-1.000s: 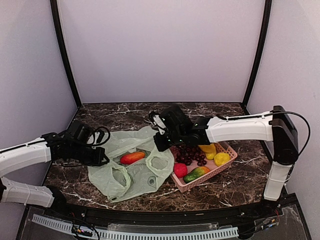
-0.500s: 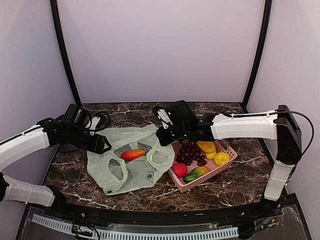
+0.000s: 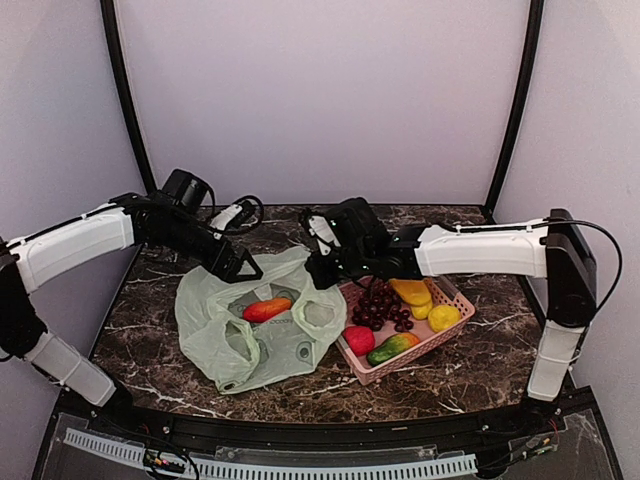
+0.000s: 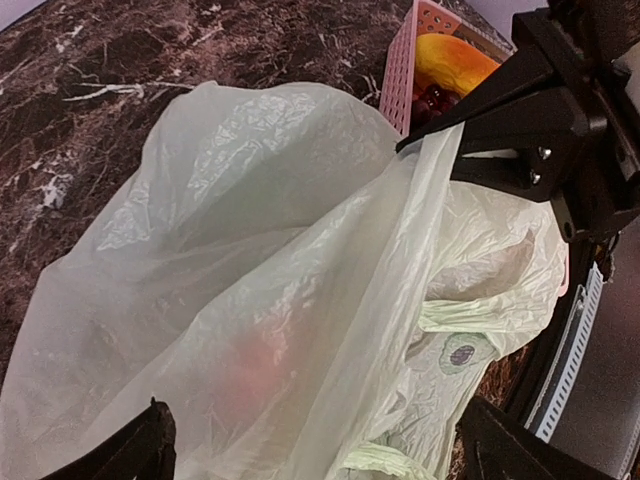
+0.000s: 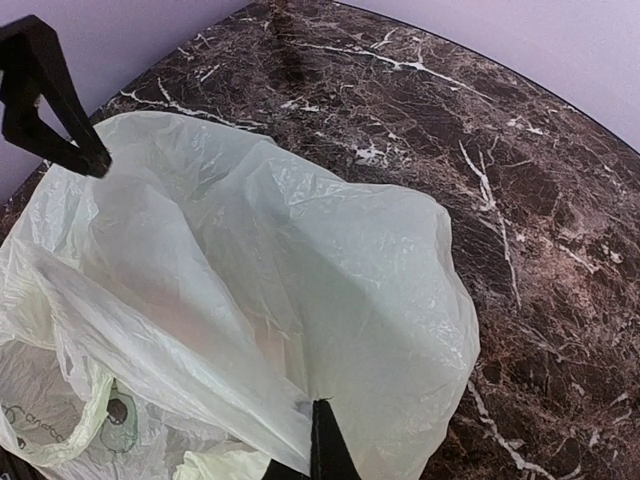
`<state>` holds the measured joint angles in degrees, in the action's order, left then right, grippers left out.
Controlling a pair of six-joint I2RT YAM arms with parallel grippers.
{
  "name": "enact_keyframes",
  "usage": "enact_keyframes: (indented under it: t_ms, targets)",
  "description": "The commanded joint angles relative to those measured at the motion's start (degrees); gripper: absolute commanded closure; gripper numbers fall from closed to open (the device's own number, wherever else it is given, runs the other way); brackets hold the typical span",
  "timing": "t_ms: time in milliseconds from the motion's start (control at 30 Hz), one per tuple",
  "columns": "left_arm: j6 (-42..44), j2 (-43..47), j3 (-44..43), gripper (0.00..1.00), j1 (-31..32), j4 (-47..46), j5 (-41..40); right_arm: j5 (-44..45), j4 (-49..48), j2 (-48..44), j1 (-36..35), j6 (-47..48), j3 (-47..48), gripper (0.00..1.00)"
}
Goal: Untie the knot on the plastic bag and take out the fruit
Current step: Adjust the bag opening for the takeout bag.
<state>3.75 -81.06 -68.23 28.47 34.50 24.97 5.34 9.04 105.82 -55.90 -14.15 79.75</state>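
Observation:
The pale green plastic bag (image 3: 250, 325) lies crumpled on the marble table, its two handle loops (image 3: 237, 345) apart; the knot is out of view. An orange-red fruit (image 3: 266, 309) rests in its mouth and shows as a pink blur through the film (image 4: 255, 370). My left gripper (image 3: 240, 270) hovers open over the bag's far left edge, both fingertips (image 4: 150, 445) spread wide with only the bag (image 4: 280, 260) below. My right gripper (image 3: 318, 268) is shut, pinching the bag's far right edge (image 5: 320, 405) and holding it up in a ridge.
A pink slotted basket (image 3: 455, 300) stands right of the bag, holding dark grapes (image 3: 380, 305), yellow pieces (image 3: 415, 293), a red fruit (image 3: 360, 340) and a green-red one (image 3: 393, 347). Grey walls close the back and sides.
My left gripper has opened, let go of the bag and swung up and right to the bag's far edge. The bag's left side has slumped. The right gripper keeps its pinch.

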Motion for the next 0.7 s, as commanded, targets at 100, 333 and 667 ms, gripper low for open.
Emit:
enact_keyframes:
  t_ms: [100, 333, 667]
  targets:
    - [7.5, -6.4, -1.5, 0.01, -0.1, 0.7, 6.7, -1.3, -1.5, 2.0, 0.8, 0.3, 2.7, 1.00]
    - [6.2, -12.7, -1.7, 0.43, -0.1, -3.5, -1.6, -1.7, -2.1, 2.6, 1.1, 0.1, 2.5, 1.00]
    - [3.0, -18.9, 0.0, 0.84, -0.1, -9.6, -6.3, -2.4, -2.3, 3.1, 1.2, -1.6, 1.8, 0.93]
